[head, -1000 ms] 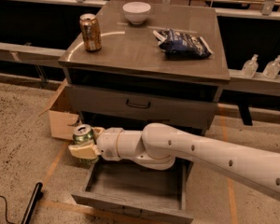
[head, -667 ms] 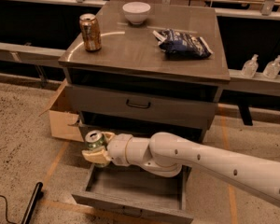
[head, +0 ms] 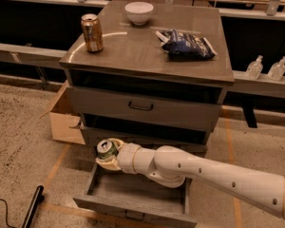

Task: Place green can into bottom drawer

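The green can (head: 106, 148), with its silver top facing up, is held in my gripper (head: 107, 155), whose pale fingers wrap around it. The gripper hangs above the left rear part of the open bottom drawer (head: 133, 194), a grey wood-grain drawer pulled out toward the camera with a small dark handle at its front. My white arm (head: 204, 172) reaches in from the lower right across the drawer.
On the cabinet top (head: 147, 51) stand a gold-brown can (head: 92, 33), a white bowl (head: 138, 12) and a dark blue snack bag (head: 185, 44). A cardboard box (head: 64, 118) sits left of the cabinet. Two clear bottles (head: 266, 69) stand at right. A black object (head: 32, 207) lies on the floor at left.
My gripper has carried the green can to the right, from left of the drawer to above its left rear part.
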Available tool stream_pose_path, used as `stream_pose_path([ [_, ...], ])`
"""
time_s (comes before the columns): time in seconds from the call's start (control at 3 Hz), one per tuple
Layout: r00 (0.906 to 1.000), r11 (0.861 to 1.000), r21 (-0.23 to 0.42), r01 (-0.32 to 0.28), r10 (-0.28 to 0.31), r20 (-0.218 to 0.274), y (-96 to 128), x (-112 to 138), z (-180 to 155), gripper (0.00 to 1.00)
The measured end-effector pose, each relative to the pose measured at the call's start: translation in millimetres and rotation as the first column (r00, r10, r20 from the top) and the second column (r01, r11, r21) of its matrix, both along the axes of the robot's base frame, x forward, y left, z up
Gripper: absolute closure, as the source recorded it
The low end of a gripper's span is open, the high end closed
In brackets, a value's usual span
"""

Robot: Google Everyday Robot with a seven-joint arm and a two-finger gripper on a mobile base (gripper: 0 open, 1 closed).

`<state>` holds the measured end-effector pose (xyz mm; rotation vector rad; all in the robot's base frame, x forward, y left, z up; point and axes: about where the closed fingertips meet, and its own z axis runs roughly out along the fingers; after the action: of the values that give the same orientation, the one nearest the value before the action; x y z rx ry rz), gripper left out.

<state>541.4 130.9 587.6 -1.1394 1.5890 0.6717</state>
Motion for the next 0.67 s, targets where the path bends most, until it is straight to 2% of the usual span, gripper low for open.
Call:
stream_pose_path([
  [0.33, 0.9995, 1.000, -0.002, -0.003, 0.003, 0.032, -0.9, 20.8, -47.8, 1.00],
  [0.67, 0.9997, 1.000, 0.031, 0.004, -0.003, -0.024, 1.3, 36.1, -106.2, 1.00],
])
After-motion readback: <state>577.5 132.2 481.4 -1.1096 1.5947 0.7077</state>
